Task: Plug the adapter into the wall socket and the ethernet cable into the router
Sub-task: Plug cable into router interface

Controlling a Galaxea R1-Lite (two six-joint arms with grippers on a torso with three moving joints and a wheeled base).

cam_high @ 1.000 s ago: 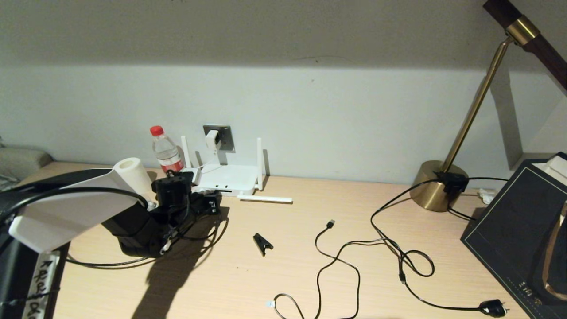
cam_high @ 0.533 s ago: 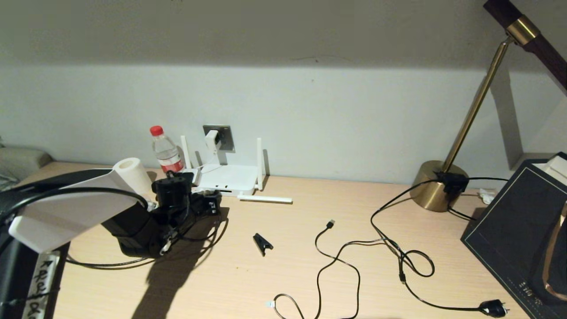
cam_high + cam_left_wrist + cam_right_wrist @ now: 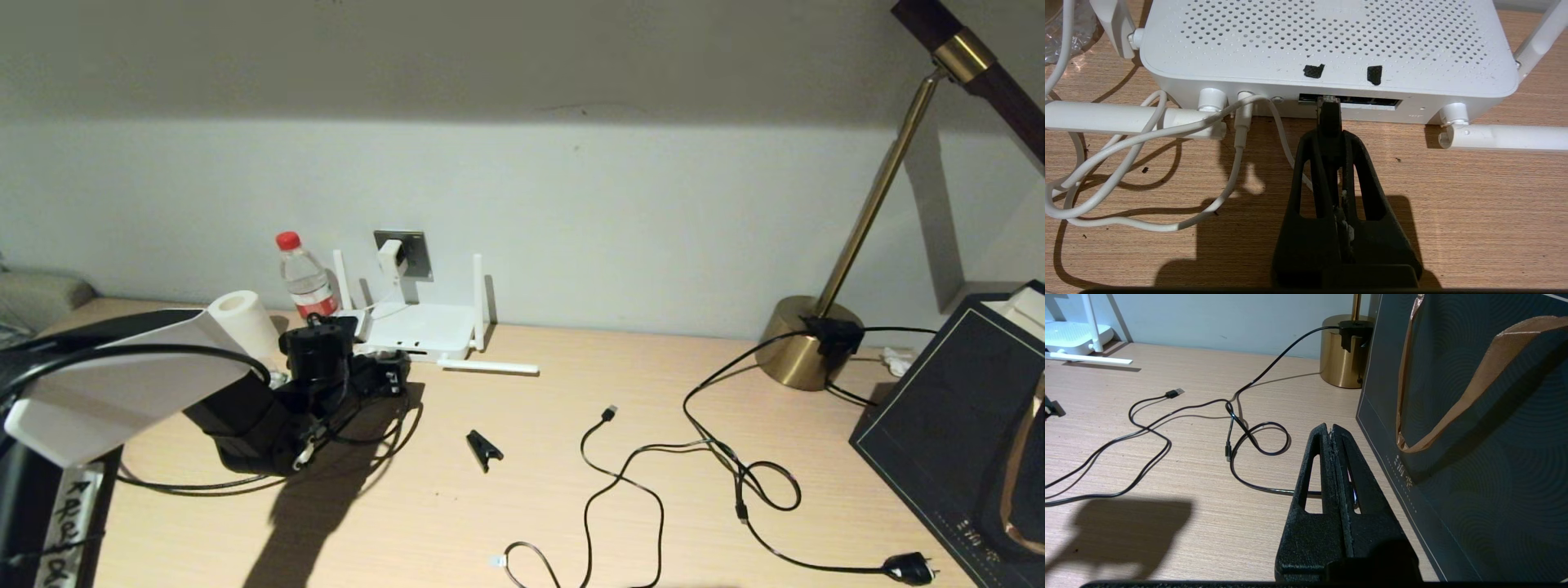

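Note:
The white router (image 3: 420, 327) lies against the wall, one antenna (image 3: 490, 367) flat on the desk. Above it the white adapter (image 3: 392, 255) sits in the dark wall socket (image 3: 415, 251), and its white cord (image 3: 1237, 159) runs into the router (image 3: 1323, 45). My left gripper (image 3: 1330, 134) is shut on the ethernet cable's plug (image 3: 1329, 111), whose clear tip is at the port row (image 3: 1363, 102). In the head view this gripper (image 3: 390, 377) is at the router's front edge, and the black cable (image 3: 204, 488) loops under the arm. My right gripper (image 3: 1330, 426) is shut and empty, low over the desk beside a dark bag.
A water bottle (image 3: 304, 278) and a paper roll (image 3: 241, 314) stand left of the router. A black clip (image 3: 484, 447), a thin USB cable (image 3: 620, 482) and a lamp cord (image 3: 906, 566) lie mid-desk. A brass lamp base (image 3: 804, 343) and the dark gift bag (image 3: 955, 425) stand at the right.
The left forearm has shifted slightly to the left. The gripper stays at the router's port edge with the plug in it. The right arm has not moved.

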